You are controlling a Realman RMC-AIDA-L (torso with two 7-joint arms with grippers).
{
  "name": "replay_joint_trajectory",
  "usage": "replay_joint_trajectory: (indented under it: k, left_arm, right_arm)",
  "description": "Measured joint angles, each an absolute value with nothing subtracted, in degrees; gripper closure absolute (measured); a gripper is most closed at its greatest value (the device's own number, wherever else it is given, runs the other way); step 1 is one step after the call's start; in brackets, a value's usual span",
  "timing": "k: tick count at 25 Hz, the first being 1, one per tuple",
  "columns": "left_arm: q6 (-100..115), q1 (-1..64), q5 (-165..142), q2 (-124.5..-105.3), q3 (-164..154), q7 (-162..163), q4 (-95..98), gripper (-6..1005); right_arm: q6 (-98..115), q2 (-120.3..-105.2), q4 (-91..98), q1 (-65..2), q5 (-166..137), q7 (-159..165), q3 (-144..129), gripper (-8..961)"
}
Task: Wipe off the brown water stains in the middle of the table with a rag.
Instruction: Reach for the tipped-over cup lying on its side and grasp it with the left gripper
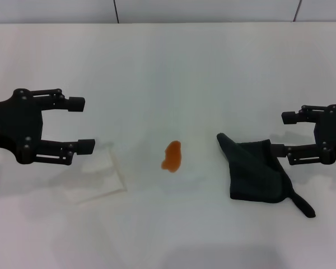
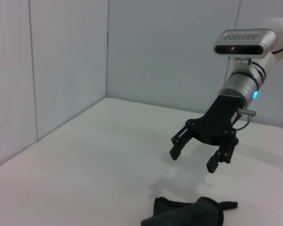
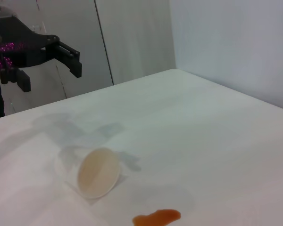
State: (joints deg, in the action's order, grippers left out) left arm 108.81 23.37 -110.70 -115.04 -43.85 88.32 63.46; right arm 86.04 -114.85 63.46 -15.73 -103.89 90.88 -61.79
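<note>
Jaws spread on both; only right wrist shows cup (image 3: 98, 172) clearly.

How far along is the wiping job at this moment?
Nothing looks done: the brown water stain sits whole and glossy on the table. The rag lies crumpled beside it, ungripped. The right gripper hovers open just beyond the rag, apparently about to pick it up. The left gripper is open above a tipped-over cup. Grasping and wiping remain.
</note>
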Motion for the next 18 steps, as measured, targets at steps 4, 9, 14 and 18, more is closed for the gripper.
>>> replay_joint_trajectory:
  k: [4, 9, 14, 18]
  left_arm:
    - [108.8, 23.2, -110.7, -115.04, -43.9, 88.3, 63.5, 138]
    - [108.6, 23.1, -110.7, -115.04, -43.9, 88.4, 63.5, 138]
    - [108.2, 23.0, -110.8, -115.04, -43.9, 88.5, 63.5, 138]
    - [107.3, 23.2, -111.3, -114.66, -43.9, 88.6, 63.5, 138]
  right_arm:
    - [85.8, -114.87, 63.4, -15.7, -103.9, 90.9, -61.8, 124]
    - [85.7, -114.94, 63.3, -15.7, -103.8, 90.9, -61.8, 124]
    - [85.7, -114.96, 63.1, -15.7, -103.6, 90.9, -61.8, 124]
    - [85.6, -115.00, 63.0, -15.7, -103.4, 90.9, -61.8, 124]
